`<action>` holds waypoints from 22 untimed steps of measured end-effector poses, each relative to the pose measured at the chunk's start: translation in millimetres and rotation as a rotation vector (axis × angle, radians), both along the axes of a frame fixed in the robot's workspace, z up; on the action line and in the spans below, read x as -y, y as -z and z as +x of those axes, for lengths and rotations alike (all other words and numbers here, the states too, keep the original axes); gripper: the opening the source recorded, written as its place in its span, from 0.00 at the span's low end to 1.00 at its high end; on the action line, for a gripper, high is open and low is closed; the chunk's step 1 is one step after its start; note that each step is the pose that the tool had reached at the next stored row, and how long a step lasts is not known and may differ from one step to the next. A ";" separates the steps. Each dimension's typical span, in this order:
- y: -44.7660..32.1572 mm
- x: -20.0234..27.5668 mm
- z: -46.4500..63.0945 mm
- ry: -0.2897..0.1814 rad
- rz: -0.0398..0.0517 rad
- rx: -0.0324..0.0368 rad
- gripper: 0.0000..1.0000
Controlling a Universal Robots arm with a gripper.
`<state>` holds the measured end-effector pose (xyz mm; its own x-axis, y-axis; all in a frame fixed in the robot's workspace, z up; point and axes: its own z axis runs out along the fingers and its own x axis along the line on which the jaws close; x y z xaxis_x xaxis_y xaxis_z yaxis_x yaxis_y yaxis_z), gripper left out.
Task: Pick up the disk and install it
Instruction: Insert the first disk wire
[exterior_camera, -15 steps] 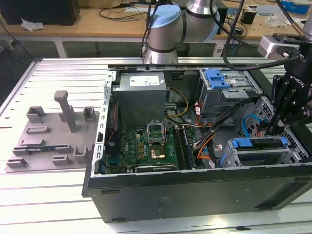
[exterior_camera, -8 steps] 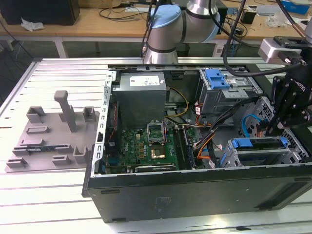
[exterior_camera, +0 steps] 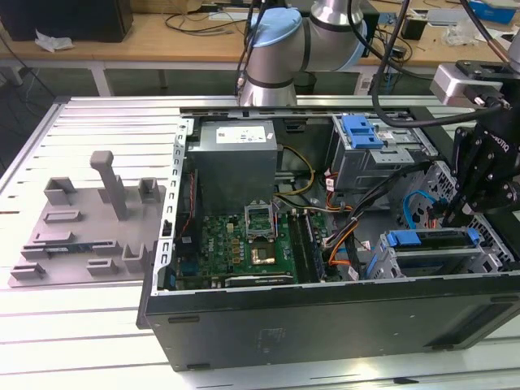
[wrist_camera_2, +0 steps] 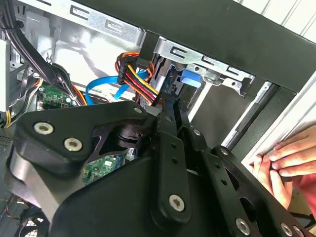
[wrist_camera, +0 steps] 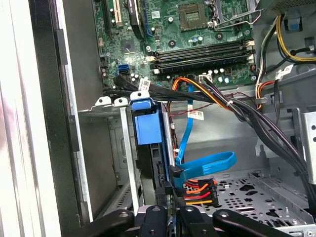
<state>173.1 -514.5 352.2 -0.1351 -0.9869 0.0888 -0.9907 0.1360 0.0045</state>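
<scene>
Far left of exterior view, grey fixture tray (exterior_camera: 89, 236) noted; centre, motherboard (exterior_camera: 244, 244); lower right, disk (exterior_camera: 431, 239) stood on edge in drive cage (exterior_camera: 496, 248), long axis left-right, gripper (exterior_camera: 452, 213) directly above it. Jaws drawn narrow, judged pinched on disk's cable connector; contact itself hidden by gripper body. Person's hand (wrist_camera_2: 286, 165) seen lower right of second wrist view.

Claw (wrist_camera_2: 170, 101) at the blue-bracketed disk (wrist_camera_2: 190, 79), a hand (wrist_camera_2: 284, 165) beside the case (wrist_camera_2: 222, 29)
</scene>
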 end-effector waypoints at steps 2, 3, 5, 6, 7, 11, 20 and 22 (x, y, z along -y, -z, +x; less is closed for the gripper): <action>0.0 0.6 0.0 0.000 0.0019 0.0000 0.16; 0.0 1.6 0.0 0.000 0.0068 0.0000 0.16; 0.0 4.2 -0.1 0.000 0.0196 0.0000 0.16; 0.0 6.6 -0.2 0.000 0.0337 0.0001 0.16; 0.0 9.5 -0.3 0.000 0.0455 0.0001 0.16; 0.0 13.2 -0.3 -0.010 0.0513 -0.0001 0.16; 0.0 13.3 -1.2 -0.043 0.0512 -0.0010 0.16; 0.0 13.3 -1.2 -0.044 0.0513 -0.0010 0.16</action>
